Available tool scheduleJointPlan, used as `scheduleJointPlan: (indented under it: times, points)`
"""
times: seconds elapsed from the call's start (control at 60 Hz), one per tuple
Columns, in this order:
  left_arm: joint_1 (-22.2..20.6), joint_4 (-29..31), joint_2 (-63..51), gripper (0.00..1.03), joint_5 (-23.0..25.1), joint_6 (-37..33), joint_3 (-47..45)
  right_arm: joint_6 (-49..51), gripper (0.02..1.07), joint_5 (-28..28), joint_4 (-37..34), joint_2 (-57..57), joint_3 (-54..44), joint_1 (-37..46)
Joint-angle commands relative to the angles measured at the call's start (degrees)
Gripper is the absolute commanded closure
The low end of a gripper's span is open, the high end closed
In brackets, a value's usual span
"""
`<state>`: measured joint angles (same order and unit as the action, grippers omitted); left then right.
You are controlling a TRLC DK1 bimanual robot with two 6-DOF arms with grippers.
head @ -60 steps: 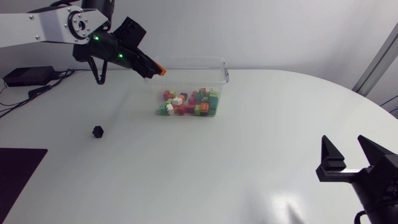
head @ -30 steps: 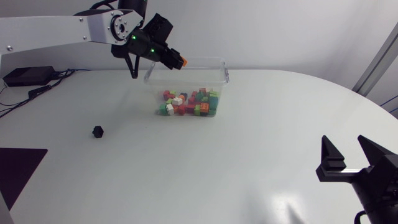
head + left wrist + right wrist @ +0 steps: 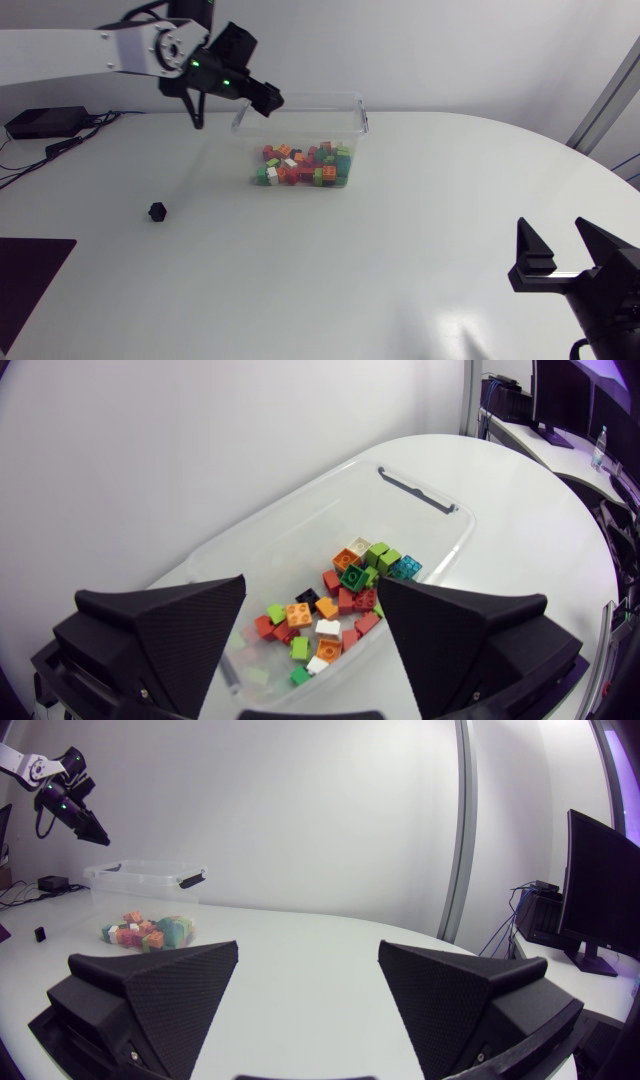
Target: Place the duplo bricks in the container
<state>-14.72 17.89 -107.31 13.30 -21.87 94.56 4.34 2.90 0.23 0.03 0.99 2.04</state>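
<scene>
A: Step in hand?
B: Between picks, I judge. Left gripper (image 3: 268,100) hangs over the container's (image 3: 320,97) far left corner, fingers spread, nothing in them.
A: Contents?
B: Clear container near the worktop's (image 3: 400,250) far edge. Its floor holds a heap of bricks (image 3: 305,165): red, green, orange, white.
A: Next move?
B: A small black piece (image 3: 157,211) lies alone toward the left edge. If it is a brick, it needs a descent and a centred grasp. Right gripper (image 3: 555,230) sits spread at the near right corner.
</scene>
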Motion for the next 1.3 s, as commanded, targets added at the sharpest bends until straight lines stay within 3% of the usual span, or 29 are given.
scheduleJointPlan:
  times: [0.0, 0.133, 0.25, 0.4, 0.5, 0.617, 0.767, 0.9, 1.167, 1.283]
  points:
    - [4.09, 1.45, 9.04, 0.05, 1.73, -3.36, -5.00, 0.67, 0.06, 0.27, 0.47, -0.38, -1.17, 0.15]
    - [10.77, 6.10, 15.46, 0.05, 3.31, -13.73, -11.60, 0.67, 0.06, 0.27, 0.56, -0.38, -1.17, 0.15]
    - [19.91, 9.62, 15.37, 0.05, 4.89, -27.26, -16.25, 0.67, 0.06, 0.27, 0.47, -0.38, -1.17, 0.15]
    - [25.71, 16.65, 10.01, 0.05, 4.37, -31.92, -15.55, 0.67, 0.06, 0.27, 0.47, -0.38, -1.17, 0.15]
    - [26.23, 18.94, 6.50, 0.05, 0.24, -28.76, -16.69, 0.67, 0.06, 0.27, 0.47, -0.38, -1.17, 0.15]
    - [25.44, 19.29, 0.52, 0.06, -7.06, -17.77, -16.69, 0.67, 0.06, 0.27, 0.47, -0.38, -1.26, 0.15]
    - [25.88, 19.46, -4.93, 0.09, -12.77, -6.70, -15.29, 0.67, 0.06, 0.27, 0.47, -0.38, -1.17, 0.15]
    - [26.06, 18.94, -5.72, 0.10, -13.04, -0.46, -17.13, 0.67, 0.06, 0.27, 0.47, -0.38, -1.17, 0.15]
    - [26.50, 15.07, -5.72, 0.23, -13.04, 7.10, -18.98, 0.67, 0.06, 0.27, 0.47, -0.38, -1.17, 0.15]
    - [25.71, 13.66, -5.81, 0.37, -13.12, 8.86, -20.74, 0.76, 0.06, 0.27, 0.47, -0.38, -1.17, 0.15]
